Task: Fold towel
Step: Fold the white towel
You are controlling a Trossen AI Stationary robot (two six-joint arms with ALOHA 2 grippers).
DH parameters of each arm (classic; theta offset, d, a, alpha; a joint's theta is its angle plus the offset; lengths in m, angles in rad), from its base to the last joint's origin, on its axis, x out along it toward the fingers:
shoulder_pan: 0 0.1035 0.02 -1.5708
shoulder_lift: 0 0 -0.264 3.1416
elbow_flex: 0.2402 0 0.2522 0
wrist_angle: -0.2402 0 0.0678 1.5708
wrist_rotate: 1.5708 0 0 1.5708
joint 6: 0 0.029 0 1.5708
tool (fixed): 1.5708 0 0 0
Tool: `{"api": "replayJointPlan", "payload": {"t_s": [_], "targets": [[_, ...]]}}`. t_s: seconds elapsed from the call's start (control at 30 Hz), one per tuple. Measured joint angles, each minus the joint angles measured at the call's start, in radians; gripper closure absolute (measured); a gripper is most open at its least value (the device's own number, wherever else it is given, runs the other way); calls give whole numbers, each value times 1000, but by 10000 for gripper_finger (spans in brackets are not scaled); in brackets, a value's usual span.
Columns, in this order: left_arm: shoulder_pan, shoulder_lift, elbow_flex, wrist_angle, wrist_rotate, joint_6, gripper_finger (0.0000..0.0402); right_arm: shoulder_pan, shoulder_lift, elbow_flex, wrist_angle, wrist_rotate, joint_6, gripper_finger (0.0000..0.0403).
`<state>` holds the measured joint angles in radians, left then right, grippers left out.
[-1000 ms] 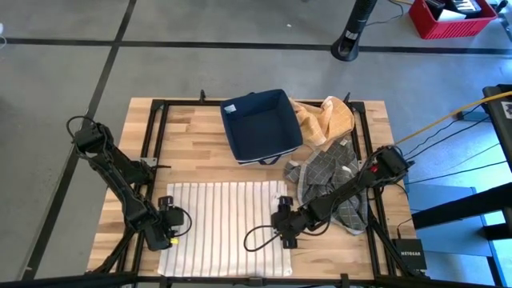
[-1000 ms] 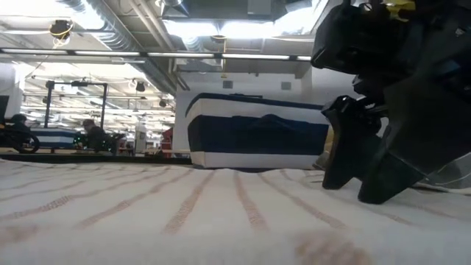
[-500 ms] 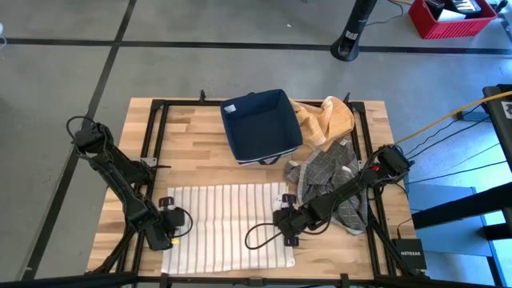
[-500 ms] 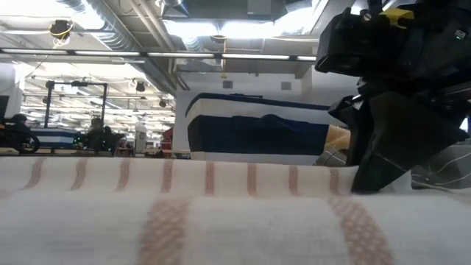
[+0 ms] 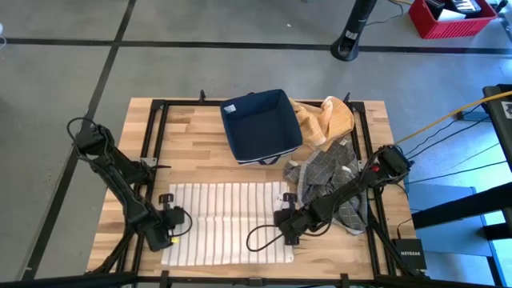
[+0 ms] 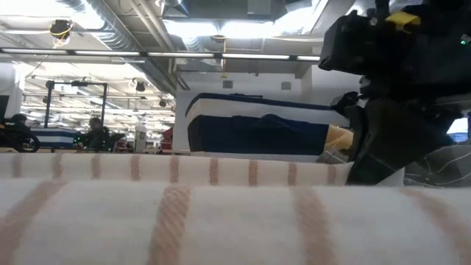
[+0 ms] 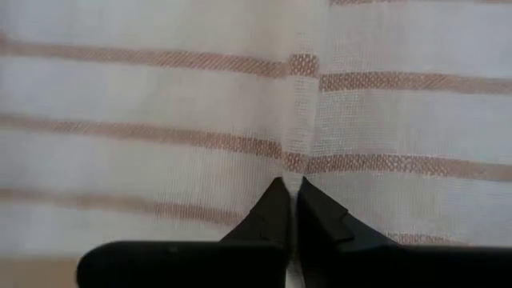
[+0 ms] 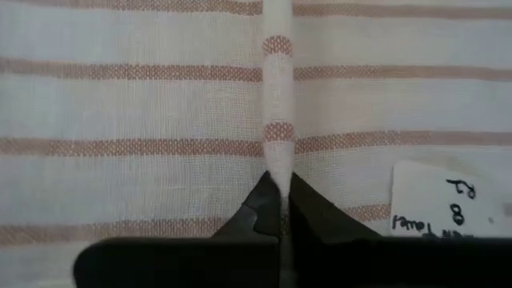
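Note:
A white towel with thin reddish stripes lies spread on the wooden table near its front edge. My left gripper is shut on the towel's left side edge, and my right gripper is shut on its right side edge. In the low view the towel fills the foreground and my right gripper stands behind it. A white tag lies on the towel beside the right fingers. My left gripper pinches a narrow raised ridge of towel between its two shut fingers, at the towel's left edge. The rest of the towel lies on the table. My right gripper pinches a similar raised pleat between its shut fingers, at the right edge beside the tag. One layer or several, I cannot tell.
A dark blue bin stands at the far middle of the table. A tan cloth and a grey checked cloth lie heaped at the right, the grey one under the right arm. Black frame rails run along the table's sides.
Both grippers have shut on the towel's side edges, each pinching up a ridge of cloth. The towel's near edge has drawn in toward the far side, and its near part has risen in the low view.

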<state>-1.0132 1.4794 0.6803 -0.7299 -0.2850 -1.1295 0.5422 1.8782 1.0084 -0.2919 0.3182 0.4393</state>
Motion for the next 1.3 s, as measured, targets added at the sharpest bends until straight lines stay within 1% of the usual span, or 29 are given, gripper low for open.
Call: {"api": "replayJointPlan", "payload": {"t_s": [0.1,0.23,0.3,0.47,0.57,0.63,0.77,0.87,1.0,1.1,1.3], "targets": [[1,1,82,-135,-22,-13,399,6,-30,34,-107,47,-18,399],[-1,-1,201,-303,-62,-11,400,18,-82,129,-251,86,-27,400],[-2,-1,258,-376,-104,-16,400,18,-93,173,-333,105,-28,400],[-2,-3,387,-571,-214,-40,400,13,-118,277,-500,209,-47,401],[-2,-3,446,-677,-268,-76,401,14,-123,316,-552,263,-43,401],[-2,-4,462,-728,-286,-104,401,14,-124,333,-561,285,-42,401],[-2,-4,465,-803,-287,-156,401,14,-125,343,-594,306,-24,401],[-3,-4,464,-803,-287,-168,401,14,-125,344,-601,303,-21,401],[-7,-4,464,-809,-292,-147,401,13,-127,344,-620,299,-36,401],[5,-7,462,-845,-342,-165,401,-15,-127,344,-659,369,-58,401],[59,-13,457,-842,-507,-67,401,-86,-129,344,-703,557,-107,401]]}}
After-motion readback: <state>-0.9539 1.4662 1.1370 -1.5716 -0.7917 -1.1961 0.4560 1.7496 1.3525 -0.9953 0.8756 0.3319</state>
